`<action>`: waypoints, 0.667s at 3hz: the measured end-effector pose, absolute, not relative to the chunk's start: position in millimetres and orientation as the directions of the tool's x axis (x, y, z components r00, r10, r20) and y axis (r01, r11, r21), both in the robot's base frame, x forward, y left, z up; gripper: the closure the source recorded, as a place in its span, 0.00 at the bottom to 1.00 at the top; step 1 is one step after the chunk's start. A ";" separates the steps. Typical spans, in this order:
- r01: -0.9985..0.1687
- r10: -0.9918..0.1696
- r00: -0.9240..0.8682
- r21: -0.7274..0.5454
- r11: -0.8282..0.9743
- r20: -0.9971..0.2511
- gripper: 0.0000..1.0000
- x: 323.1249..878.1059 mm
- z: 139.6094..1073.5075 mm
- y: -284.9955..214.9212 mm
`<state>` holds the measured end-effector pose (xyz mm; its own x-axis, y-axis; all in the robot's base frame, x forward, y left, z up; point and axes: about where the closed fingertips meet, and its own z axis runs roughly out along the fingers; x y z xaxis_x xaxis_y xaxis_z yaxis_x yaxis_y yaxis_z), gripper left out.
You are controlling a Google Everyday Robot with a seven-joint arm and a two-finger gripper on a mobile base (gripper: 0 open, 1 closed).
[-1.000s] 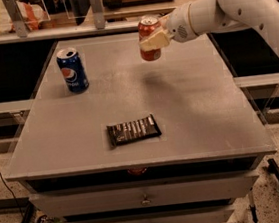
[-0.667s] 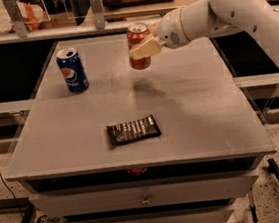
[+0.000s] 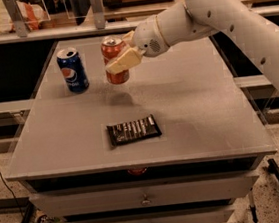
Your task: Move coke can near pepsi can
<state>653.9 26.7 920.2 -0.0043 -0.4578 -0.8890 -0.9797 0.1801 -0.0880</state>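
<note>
The coke can, red-orange with a silver top, hangs upright above the grey table with its shadow under it. My gripper reaches in from the right on the white arm and is shut on the coke can, one cream finger lying across its front. The pepsi can, dark blue with a round logo, stands upright on the table a short way to the left of the coke can. The two cans do not touch.
A dark snack bar wrapper lies flat near the table's front middle. Drawers sit under the tabletop. A shelf with a rail and bags runs behind the table.
My gripper has carried the coke can to the left, from the table's back middle to a spot close beside the pepsi can. The pepsi can and the wrapper have not moved.
</note>
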 end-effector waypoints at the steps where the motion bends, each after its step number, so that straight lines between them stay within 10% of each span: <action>1: -0.991 -0.469 0.030 -0.087 0.100 -0.883 1.00 641.6 913.3 57.6; 2: -0.993 -0.497 0.072 -0.110 0.048 -0.865 1.00 635.9 902.0 82.9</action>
